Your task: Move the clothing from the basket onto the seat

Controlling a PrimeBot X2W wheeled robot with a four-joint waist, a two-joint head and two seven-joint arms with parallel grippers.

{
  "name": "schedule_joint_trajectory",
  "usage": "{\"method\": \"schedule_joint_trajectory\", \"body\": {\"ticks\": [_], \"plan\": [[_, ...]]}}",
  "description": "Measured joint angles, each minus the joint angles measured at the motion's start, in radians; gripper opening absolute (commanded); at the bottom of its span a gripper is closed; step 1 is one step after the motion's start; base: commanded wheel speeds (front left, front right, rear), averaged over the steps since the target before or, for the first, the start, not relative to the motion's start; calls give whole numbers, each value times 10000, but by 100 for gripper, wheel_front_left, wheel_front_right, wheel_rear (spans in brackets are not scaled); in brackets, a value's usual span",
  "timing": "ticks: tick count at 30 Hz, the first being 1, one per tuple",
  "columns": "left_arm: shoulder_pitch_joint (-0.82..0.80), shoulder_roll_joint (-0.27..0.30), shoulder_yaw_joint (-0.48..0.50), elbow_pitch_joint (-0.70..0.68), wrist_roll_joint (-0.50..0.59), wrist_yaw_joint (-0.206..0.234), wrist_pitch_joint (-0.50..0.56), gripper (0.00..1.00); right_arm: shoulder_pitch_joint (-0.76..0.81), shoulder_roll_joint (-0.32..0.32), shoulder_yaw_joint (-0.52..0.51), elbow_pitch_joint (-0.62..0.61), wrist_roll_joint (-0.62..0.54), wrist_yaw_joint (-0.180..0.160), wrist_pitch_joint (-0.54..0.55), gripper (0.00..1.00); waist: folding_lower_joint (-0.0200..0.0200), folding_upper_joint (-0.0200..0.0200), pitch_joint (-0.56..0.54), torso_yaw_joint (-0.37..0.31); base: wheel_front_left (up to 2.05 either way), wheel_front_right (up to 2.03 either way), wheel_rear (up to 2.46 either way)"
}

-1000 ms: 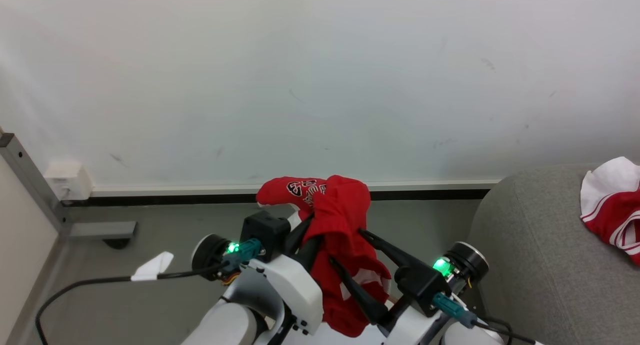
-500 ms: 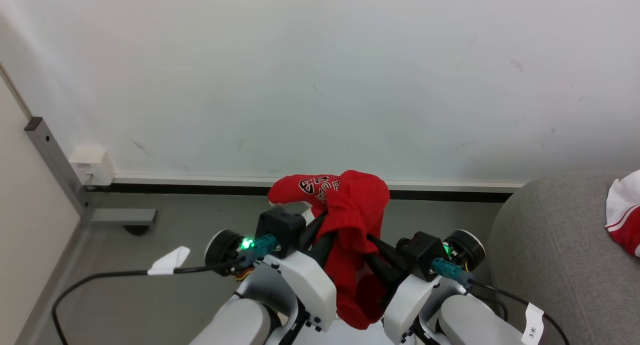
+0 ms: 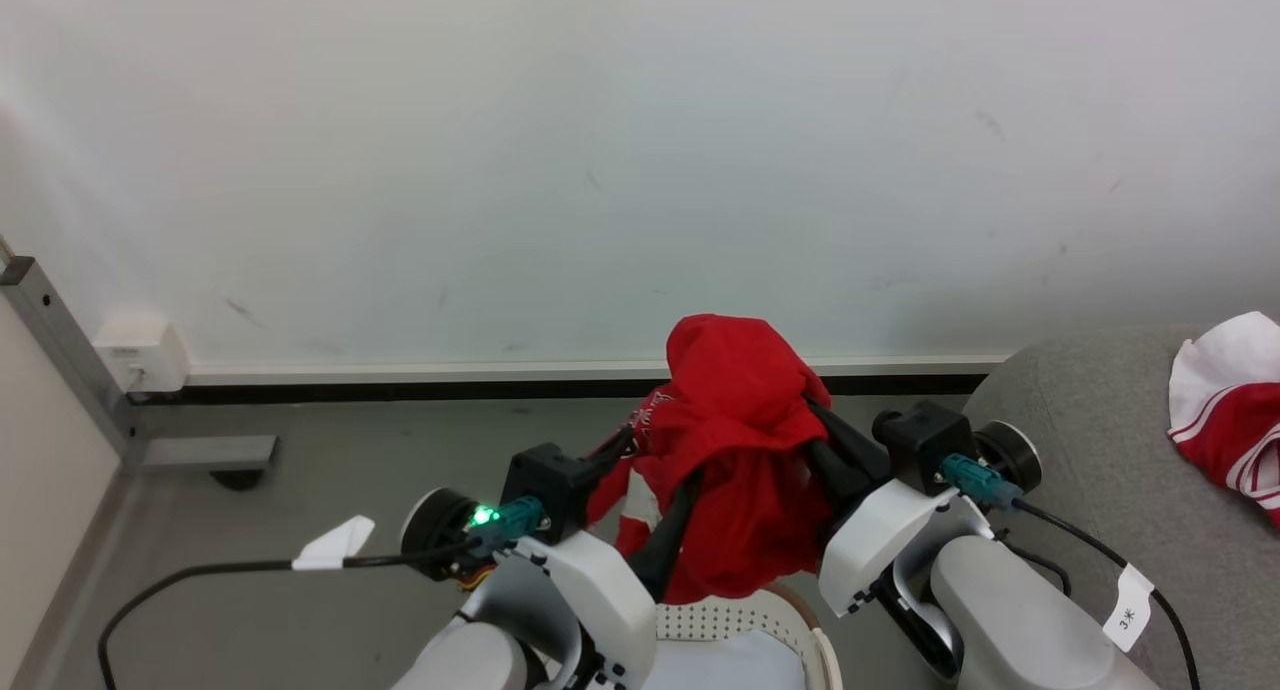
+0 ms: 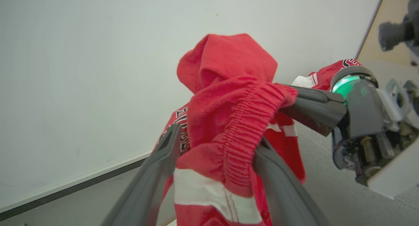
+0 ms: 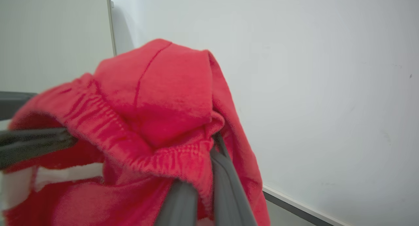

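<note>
So in the head view, the soft red garment with white stripes [image 3: 740, 450] is bunched up in mid-air between the two arms, right over the small white perforated plastic basket with a brown rim [image 3: 720, 618]. A pale blue flat cushion [image 3: 715, 670] sits inside the basket. The left gripper [image 3: 662, 458] has its jaws spread wide with cloth draped between them, and the right gripper [image 3: 822, 438] is tucked into the cloth from the other side. Off to the right is the big grey woven-fabric sofa [image 3: 1080, 490], with a second red and white jersey [image 3: 1225, 410] already lying on it, back from its rounded end. Left wrist view: jaws wide apart, pinching nothing, with the gathered elastic edge [image 4: 244, 134] just slung across them, while the right gripper's jaws clamp that edge. Right wrist view agrees: jaws narrow, shut on the elastic. So imo the right arm owns the carry. I'd lift up and away first so the cloth slides off the left jaws instead of snagging. Then swing to the sofa and only let go once everything's over the seat.
</note>
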Motion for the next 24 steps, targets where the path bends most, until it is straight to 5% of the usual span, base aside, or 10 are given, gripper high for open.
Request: {"method": "schedule_joint_trajectory", "body": {"ticks": [11, 24], "plan": [[425, -102, -201, -59, -159, 96, -157, 100, -184, -188, -1338, -151, -936, 0, -54, 0, -1, 0, 70, -1018, 0, 0, 0], [486, -267, -307, -130, -215, 136, -405, 100, 206, -911, -1975, -1290, -1262, 0, 328, 0, -1, 0, 198, -3174, 0, 0, 0]]}}
